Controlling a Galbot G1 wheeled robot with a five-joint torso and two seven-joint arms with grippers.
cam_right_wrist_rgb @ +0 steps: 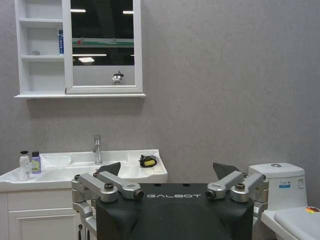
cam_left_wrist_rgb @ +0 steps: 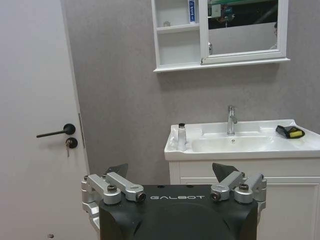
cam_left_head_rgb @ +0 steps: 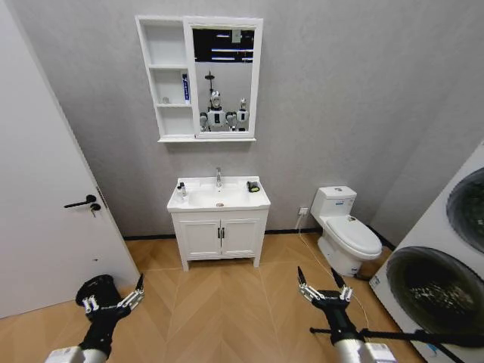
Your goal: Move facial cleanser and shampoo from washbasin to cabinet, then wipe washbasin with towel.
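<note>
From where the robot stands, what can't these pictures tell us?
- Head view: labels on the two small bottles on the white ceramic washbasin; too small.
- Left wrist view: second bottle, hidden behind the white one.
- Head view: small item on the white three-shelf cabinet; too small.

Seen from the head camera, the washbasin [cam_left_head_rgb: 218, 198] stands well ahead of both sets of spread jaws, roughly midway between the left gripper [cam_left_head_rgb: 115, 301] and the right gripper [cam_left_head_rgb: 324, 287]. Two bottles [cam_left_head_rgb: 181, 189] stand on its left rim, the towel [cam_left_head_rgb: 253, 186] lies on its right rim, and the tap [cam_left_head_rgb: 218, 177] rises between them. The cabinet [cam_left_head_rgb: 170, 79] hangs on the wall above. A toilet [cam_left_head_rgb: 345, 231] sits beyond the right jaws, a door [cam_left_head_rgb: 45, 204] beyond the left.
</note>
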